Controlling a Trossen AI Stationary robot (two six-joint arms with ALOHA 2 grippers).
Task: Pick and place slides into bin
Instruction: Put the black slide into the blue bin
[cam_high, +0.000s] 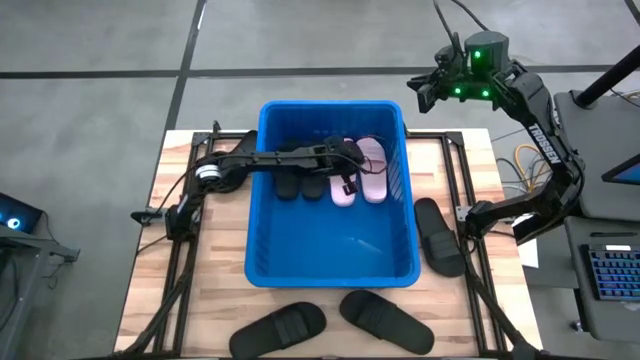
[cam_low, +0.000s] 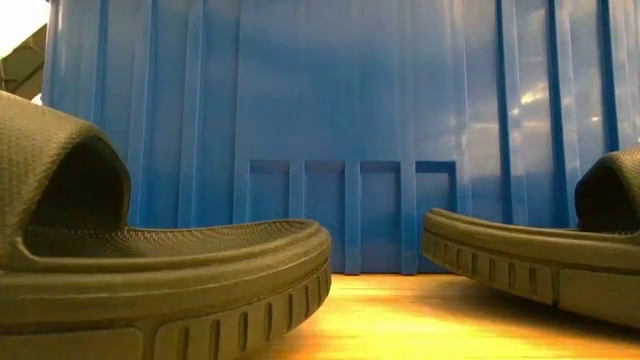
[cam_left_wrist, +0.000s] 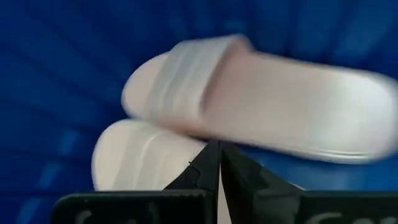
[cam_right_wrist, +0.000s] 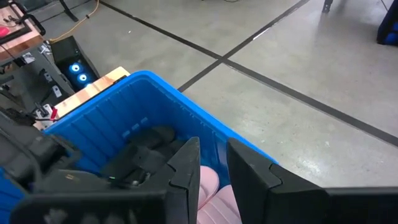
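Note:
The blue bin (cam_high: 333, 268) stands mid-table. On its floor at the far end lie two pale pink slides (cam_high: 372, 170) (cam_high: 343, 190) side by side, and black slides (cam_high: 298, 178) to their left. My left gripper (cam_high: 350, 183) reaches into the bin from the table's left, shut, its fingertips (cam_left_wrist: 214, 158) right at the pink slides (cam_left_wrist: 267, 99). My right gripper (cam_high: 428, 92) hangs high over the bin's far right corner, fingers (cam_right_wrist: 186, 168) a little apart with nothing between them. Four black slides lie on the table outside the bin (cam_high: 438, 236) (cam_high: 278, 328) (cam_high: 386, 320). My left gripper's shut fingertips point slanting down from the table's left at the near edge of one pink slide (cam_left_wrist: 211, 134), which lies partly over the other (cam_left_wrist: 137, 162). Whether the tips touch it cannot be told; nothing shows between the fingers.
In the low view two black slides (cam_low: 150, 290) (cam_low: 540, 260) lie on the wooden tabletop (cam_low: 380, 320) before the bin's ribbed wall (cam_low: 350, 120). A keyboard (cam_high: 612, 272) and cables sit off the table's right edge. The near half of the bin's floor (cam_high: 340, 245) is bare.

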